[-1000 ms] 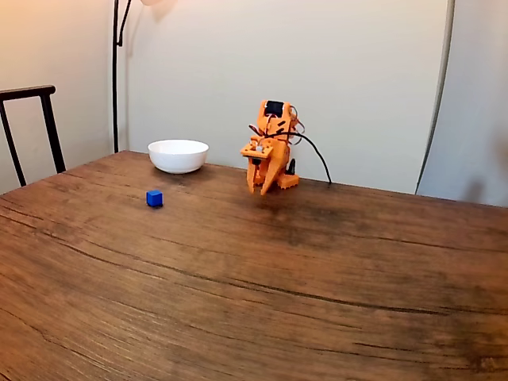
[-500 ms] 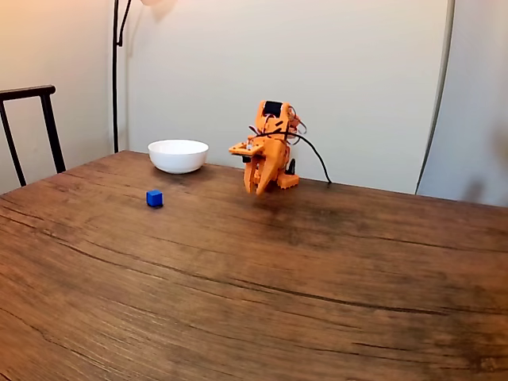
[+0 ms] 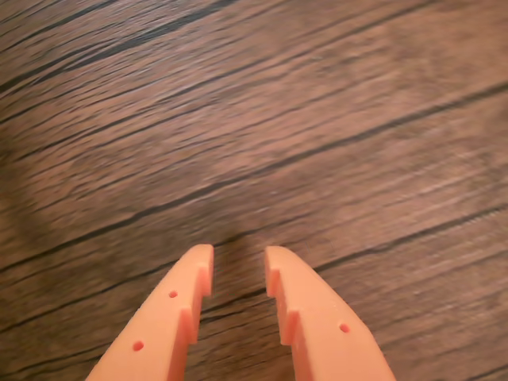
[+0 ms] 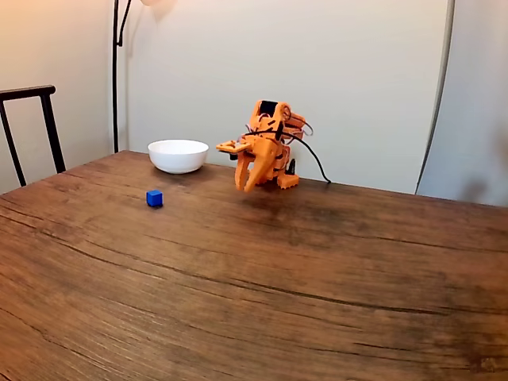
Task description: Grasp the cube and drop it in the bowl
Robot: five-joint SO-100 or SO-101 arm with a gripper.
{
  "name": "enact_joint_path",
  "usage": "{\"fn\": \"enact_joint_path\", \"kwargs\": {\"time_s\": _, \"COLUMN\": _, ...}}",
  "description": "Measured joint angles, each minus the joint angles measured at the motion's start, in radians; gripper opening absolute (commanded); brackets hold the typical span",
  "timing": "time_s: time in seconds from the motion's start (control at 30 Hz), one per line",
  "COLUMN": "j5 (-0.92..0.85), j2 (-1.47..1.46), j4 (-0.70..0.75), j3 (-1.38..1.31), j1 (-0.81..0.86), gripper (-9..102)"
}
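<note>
In the fixed view, the blue cube (image 4: 154, 198) lies on the wooden table (image 4: 317, 278) at the left, and the white bowl (image 4: 178, 155) stands behind it, a little more to the right. The orange gripper (image 4: 244, 187) hangs above the table to the right of both, well apart from the cube. In the wrist view its two fingers (image 3: 178, 311) stand a little apart with nothing between them, only bare wood below.

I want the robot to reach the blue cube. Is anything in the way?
No. In the fixed view, only bare wooden table lies between the gripper and the cube.
</note>
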Motion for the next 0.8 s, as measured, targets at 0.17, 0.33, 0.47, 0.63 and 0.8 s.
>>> {"fn": "enact_joint_path", "kwargs": {"time_s": 0.17, "j5": 0.003, "j2": 0.0, "j4": 0.0, "j3": 0.0, "j1": 0.094, "gripper": 7}}
{"fn": "enact_joint_path", "kwargs": {"time_s": 0.33, "j5": 0.08, "j2": 0.0, "j4": 0.002, "j3": 0.0, "j1": 0.195, "gripper": 7}}
{"fn": "enact_joint_path", "kwargs": {"time_s": 0.47, "j5": 0.141, "j2": -0.002, "j4": 0.003, "j3": 0.0, "j1": 0.262, "gripper": 7}}
{"fn": "enact_joint_path", "kwargs": {"time_s": 0.63, "j5": 0.209, "j2": -0.002, "j4": 0.005, "j3": 0.002, "j1": 0.351, "gripper": 7}}
{"fn": "enact_joint_path", "kwargs": {"time_s": 0.8, "j5": 0.267, "j2": -0.003, "j4": 0.006, "j3": 0.002, "j1": 0.413, "gripper": 7}}
